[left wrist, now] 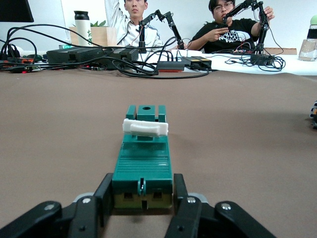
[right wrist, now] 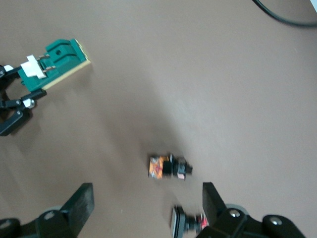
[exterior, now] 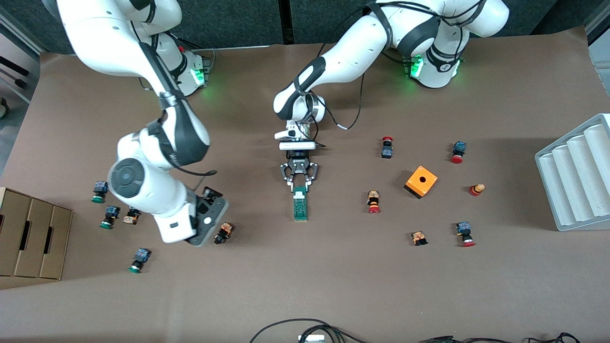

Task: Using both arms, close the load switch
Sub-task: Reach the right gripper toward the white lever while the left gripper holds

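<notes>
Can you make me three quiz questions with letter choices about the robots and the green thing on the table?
1. Where is the left claw?
A. At the load switch end
B. Over the cardboard drawers
C. Over the grey tray

2. What colour is the box with a hole?
A. Blue
B. Orange
C. White

3. How are the right claw's fingers?
A. Spread apart, holding nothing
C. Shut on a button
B. Shut on the load switch

Answers: 1 A, its fingers sit on both sides of the green block's end. 2 B, it is bright orange. 3 A, the right wrist view shows a wide empty gap.
</notes>
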Motion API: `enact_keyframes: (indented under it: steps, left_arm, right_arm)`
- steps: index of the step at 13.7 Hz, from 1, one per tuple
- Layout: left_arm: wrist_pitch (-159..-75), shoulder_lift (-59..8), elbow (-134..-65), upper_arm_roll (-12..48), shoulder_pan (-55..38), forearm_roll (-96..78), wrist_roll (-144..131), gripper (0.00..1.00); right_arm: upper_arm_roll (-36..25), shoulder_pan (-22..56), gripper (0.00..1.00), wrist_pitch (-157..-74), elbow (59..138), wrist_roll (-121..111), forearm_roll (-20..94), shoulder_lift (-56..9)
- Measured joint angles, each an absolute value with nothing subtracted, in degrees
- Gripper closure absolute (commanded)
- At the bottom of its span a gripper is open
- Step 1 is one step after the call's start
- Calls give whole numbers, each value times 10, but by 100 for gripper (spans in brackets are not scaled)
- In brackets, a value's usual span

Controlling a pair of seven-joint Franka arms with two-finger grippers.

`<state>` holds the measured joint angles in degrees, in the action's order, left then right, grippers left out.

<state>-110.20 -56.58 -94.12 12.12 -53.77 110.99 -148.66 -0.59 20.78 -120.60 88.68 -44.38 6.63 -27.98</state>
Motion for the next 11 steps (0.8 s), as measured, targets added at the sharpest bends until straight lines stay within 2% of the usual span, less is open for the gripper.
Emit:
enact_keyframes:
  steps: [4,11]
  left_arm:
    - [-1101,-566,-941,121,-538,1110,-1487,51]
    - [-1099,-566,-942,121,-538,1110,-1487,50]
  right_arm:
    - [-6,250,3,-1258,887,-451,66,-307]
    - [-6,297,3,-1291,887,-457,66,-355]
